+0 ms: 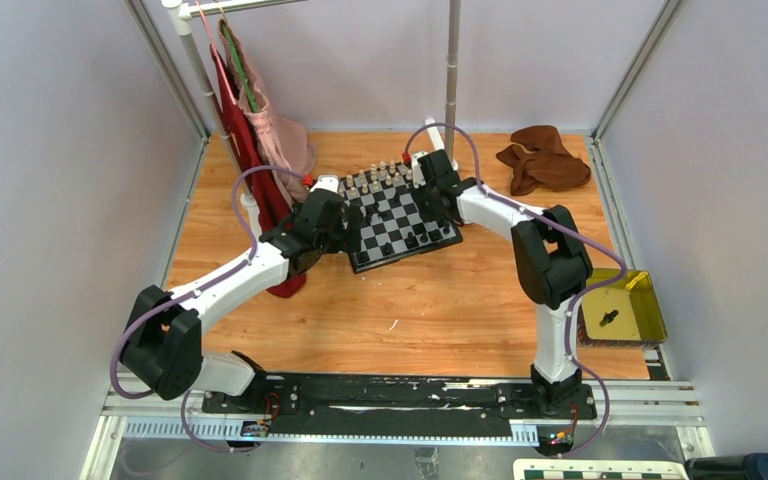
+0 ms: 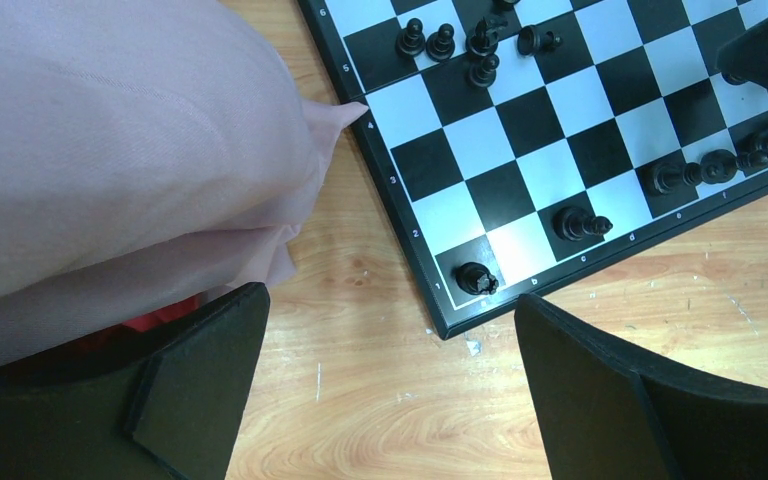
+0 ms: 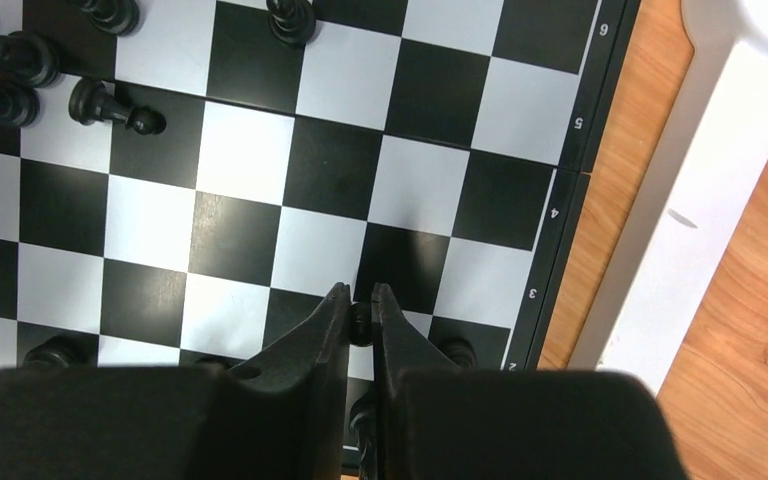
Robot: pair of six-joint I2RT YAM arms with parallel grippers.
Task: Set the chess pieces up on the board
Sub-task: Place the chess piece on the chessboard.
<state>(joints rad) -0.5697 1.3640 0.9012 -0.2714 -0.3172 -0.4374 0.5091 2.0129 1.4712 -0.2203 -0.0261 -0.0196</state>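
Note:
The board (image 1: pixel 388 214) lies at the far middle of the table, with cream chess pieces (image 1: pixel 375 181) lined along its far edge and black ones on the near squares. My right gripper (image 3: pixel 361 300) is shut on a small black piece (image 3: pixel 361 322) just above the board (image 3: pixel 240 150) near its numbered edge. My left gripper (image 2: pixel 390 305) is wide open over bare wood beside the board's corner (image 2: pixel 450 325), holding nothing. Black pieces stand on the corner square (image 2: pixel 475 277), one further along (image 2: pixel 580 224), and in a cluster (image 2: pixel 460 42). One black piece lies toppled (image 3: pixel 112 106).
Pink cloth (image 2: pixel 110 150) hangs against the board's left edge, part of the clothes (image 1: pixel 260 120) on a rack. The rack's white base (image 3: pixel 680 200) runs along the board's right side. A brown cloth (image 1: pixel 545 160) lies far right. A yellow tray (image 1: pixel 650 315) sits at the right edge.

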